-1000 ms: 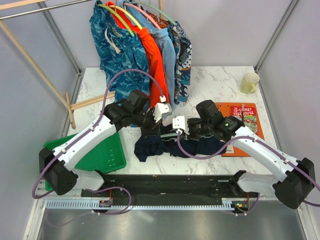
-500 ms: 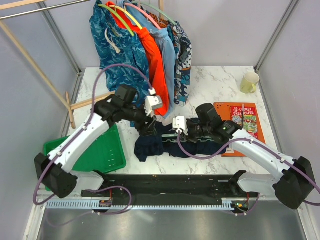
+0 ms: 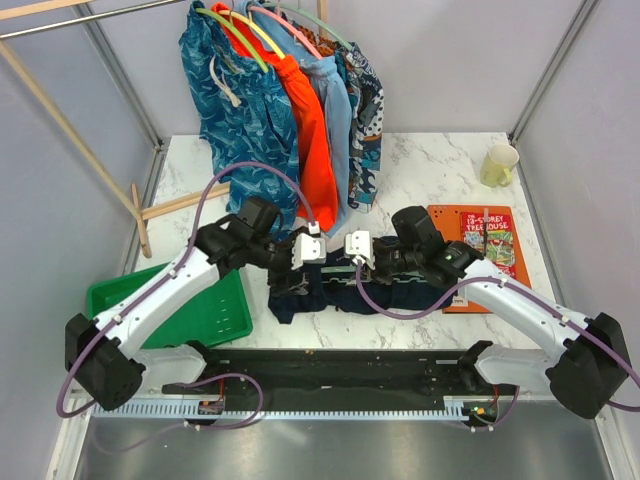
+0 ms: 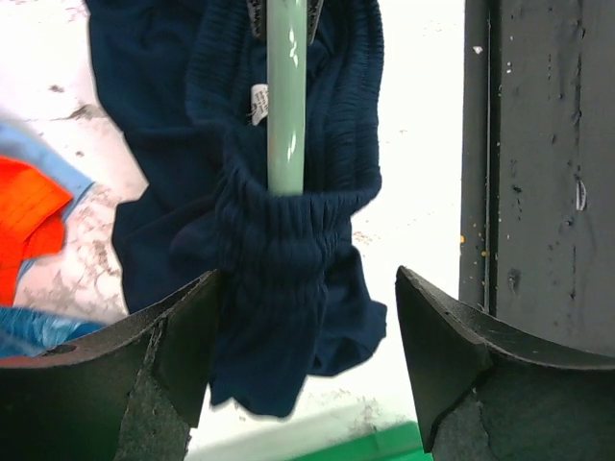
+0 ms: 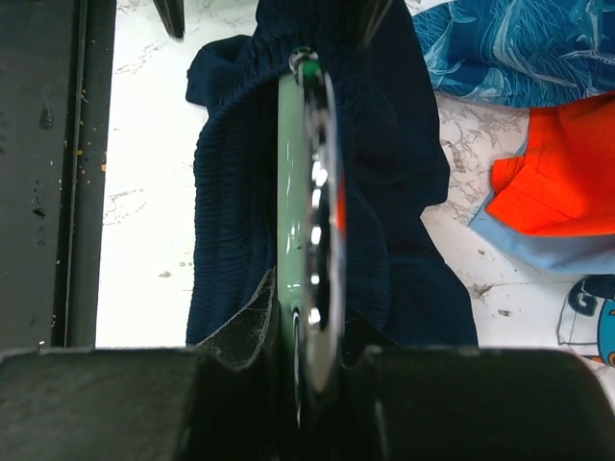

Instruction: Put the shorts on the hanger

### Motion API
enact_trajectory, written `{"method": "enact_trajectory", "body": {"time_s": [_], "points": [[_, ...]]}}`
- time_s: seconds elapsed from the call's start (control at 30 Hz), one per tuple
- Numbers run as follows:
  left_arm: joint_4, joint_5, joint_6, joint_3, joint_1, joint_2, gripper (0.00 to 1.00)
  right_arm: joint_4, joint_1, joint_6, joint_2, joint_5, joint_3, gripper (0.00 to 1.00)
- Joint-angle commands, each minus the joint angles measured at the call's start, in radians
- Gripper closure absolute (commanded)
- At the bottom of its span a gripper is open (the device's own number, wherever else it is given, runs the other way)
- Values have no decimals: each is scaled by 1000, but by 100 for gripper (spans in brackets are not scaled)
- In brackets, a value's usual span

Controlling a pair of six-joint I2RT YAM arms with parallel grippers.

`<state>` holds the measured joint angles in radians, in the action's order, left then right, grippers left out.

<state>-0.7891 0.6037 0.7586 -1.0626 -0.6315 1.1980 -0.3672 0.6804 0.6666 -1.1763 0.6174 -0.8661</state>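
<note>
Arms (image 3: 170, 290) bent low, converging over shorts (image 3: 288, 303)

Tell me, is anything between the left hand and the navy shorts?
Nothing visible. The left hand is open, with the shorts directly between its fingers, their waistband wrapped over the hanger.

shorts (image 4: 279, 250): soft matt cloth, ribbed at the waistband
hanger (image 4: 285, 96): smooth plastic, faintly sheened
hook (image 5: 322, 221): polished metal, mirror-glossy
table (image 3: 430, 170): smooth, marble-veined surface
tray (image 3: 215, 305): glossy moulded plastic
</note>
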Motion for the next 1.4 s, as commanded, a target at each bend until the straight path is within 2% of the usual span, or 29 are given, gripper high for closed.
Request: {"method": "enact_trajectory", "body": {"time_s": [0.0, 0.03, 0.13, 0.17, 0.2, 0.23, 0.27, 0.3, 0.33, 0.4, 0.43, 0.5, 0.63, 0.7, 0.87, 1.03, 1.23, 1.37], "points": [[134, -25, 47, 27, -45, 46, 24, 62, -2, 17, 29, 100, -50, 100], [145, -28, 36, 32, -62, 55, 27, 57, -1, 19, 30, 105, -53, 100], [179, -31, 7, 44, -92, 78, 52, 50, -1, -2, 27, 104, -63, 100], [180, -28, 1, 44, -97, 84, 72, 37, -1, -7, 29, 101, -77, 100], [179, -31, -10, 43, -102, 93, 82, 25, -2, -21, 32, 82, -85, 100], [191, -48, -66, 43, -99, 103, 91, 14, -1, -34, 40, 65, -94, 97], [191, -44, -86, 43, -93, 104, 98, -8, -2, -60, 61, 44, -109, 86], [188, -23, -97, 50, -82, 98, 98, -19, -4, -85, 75, 0, -117, 81], [206, 26, -99, 81, -64, 60, 98, -56, -15, -152, 104, -7, -137, 70], [252, 45, -96, 121, -57, 13, 98, -125, -33, -194, 127, 42, -172, 44], [281, 56, -85, 139, -57, -10, 98, -165, -47, -220, 145, 57, -191, 27], [287, 61, -62, 162, -59, -40, 98, -263, -58, -223, 168, 74, -224, 23], [271, 77, -33, 159, -59, -44, 98, -415, -84, -168, 228, 38, -231, 22], [263, 87, -18, 159, -57, -64, 98, -440, -103, -202, 239, 7, -246, 22], [251, 125, 93, 206, -59, -136, 98, -483, -238, -324, 205, 57, -312, 22], [243, 151, 208, 236, -62, -195, 98, -524, -363, -368, 3, 58, -355, 25], [240, 159, 219, 228, -68, -202, 98, -567, -374, -341, -204, -19, -352, 30], [241, 157, 202, 222, -74, -198, 98, -569, -367, -311, -261, -27, -295, 32]]}}
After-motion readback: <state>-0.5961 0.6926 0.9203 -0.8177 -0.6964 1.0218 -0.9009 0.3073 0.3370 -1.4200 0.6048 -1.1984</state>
